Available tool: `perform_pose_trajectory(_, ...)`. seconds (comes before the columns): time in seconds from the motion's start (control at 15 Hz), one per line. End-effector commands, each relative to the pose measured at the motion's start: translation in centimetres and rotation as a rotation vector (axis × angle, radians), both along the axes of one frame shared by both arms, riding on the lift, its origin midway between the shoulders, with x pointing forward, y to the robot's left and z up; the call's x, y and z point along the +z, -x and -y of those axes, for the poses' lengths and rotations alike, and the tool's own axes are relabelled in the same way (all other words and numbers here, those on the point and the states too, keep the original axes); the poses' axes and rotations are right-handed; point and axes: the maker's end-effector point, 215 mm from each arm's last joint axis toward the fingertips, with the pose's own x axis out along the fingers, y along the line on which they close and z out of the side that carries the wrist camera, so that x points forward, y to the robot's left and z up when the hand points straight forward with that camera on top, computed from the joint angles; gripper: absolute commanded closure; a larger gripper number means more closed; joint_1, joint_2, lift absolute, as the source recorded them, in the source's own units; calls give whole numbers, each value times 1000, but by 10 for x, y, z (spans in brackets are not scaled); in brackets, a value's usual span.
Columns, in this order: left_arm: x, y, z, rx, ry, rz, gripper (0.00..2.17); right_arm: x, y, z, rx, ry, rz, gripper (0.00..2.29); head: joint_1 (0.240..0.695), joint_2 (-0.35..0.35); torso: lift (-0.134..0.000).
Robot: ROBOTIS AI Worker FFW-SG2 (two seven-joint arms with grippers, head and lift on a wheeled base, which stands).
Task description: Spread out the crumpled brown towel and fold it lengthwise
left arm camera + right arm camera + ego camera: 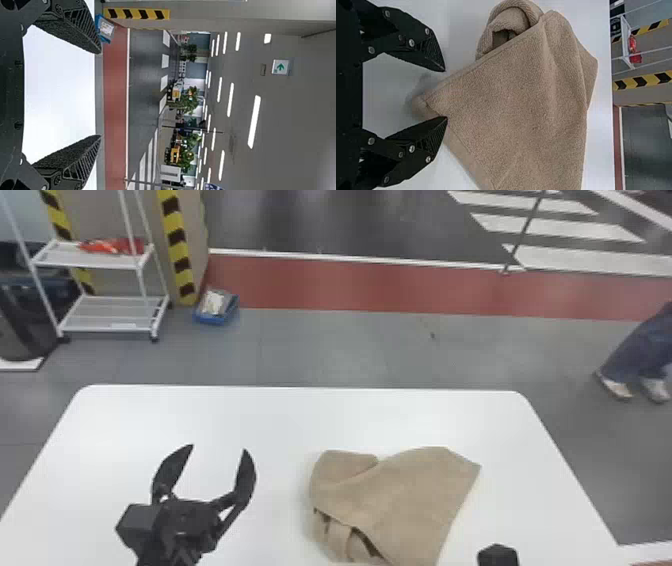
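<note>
The brown towel point(405, 500) lies crumpled right of centre on the white table, with a rolled fold at its near left side. My left gripper point(217, 450) stands open over the table to the towel's left, holding nothing; in its wrist view the left gripper point(99, 95) has its fingers wide apart. At the bottom edge, right of the towel, part of my right gripper point(498, 555) shows. In the right wrist view the right gripper point(446, 94) is open at a corner of the towel point(522, 91), which lies between and beyond the fingertips.
The white table point(200, 410) has rounded far corners. Beyond it, a white rack point(110, 315) and a blue box point(216, 307) stand on the floor at the far left.
</note>
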Motion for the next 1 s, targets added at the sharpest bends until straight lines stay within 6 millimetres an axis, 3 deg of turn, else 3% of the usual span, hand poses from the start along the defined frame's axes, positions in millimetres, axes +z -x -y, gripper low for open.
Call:
perform_pose_trajectory(0.0, 2, 0, 0, -1, 0, 3, 137, 0, 0, 2, -4, 5, -7, 711, 695, -145, 0)
perform_pose_trajectory(0.2, 3, -1, -3, 3, -2, 5, 137, 11, -5, 9, -17, 0, 15, 1490, 695, -148, 0)
perform_pose_trajectory(0.27, 3, -1, -3, 4, -1, 5, 137, 22, -11, 8, -17, -4, 40, 1730, 695, -150, 0)
perform_pose_trajectory(0.4, 2, 0, -1, 1, 1, 4, 137, 55, -23, 1, -18, -27, 75, 1750, 695, -151, 0)
perform_pose_trajectory(0.67, 0, 4, -1, 2, 0, 1, 137, 151, -57, -28, -11, -117, 167, 1750, 695, -120, 0)
perform_pose_trajectory(0.8, 2, 7, -11, 14, -4, 8, 137, 186, -82, -14, -61, -156, 165, 1750, 695, -103, 0)
perform_pose_trajectory(0.93, 1, 10, -18, 17, -9, 11, 140, 218, -114, 27, -164, -208, 166, 1750, 695, -97, 0)
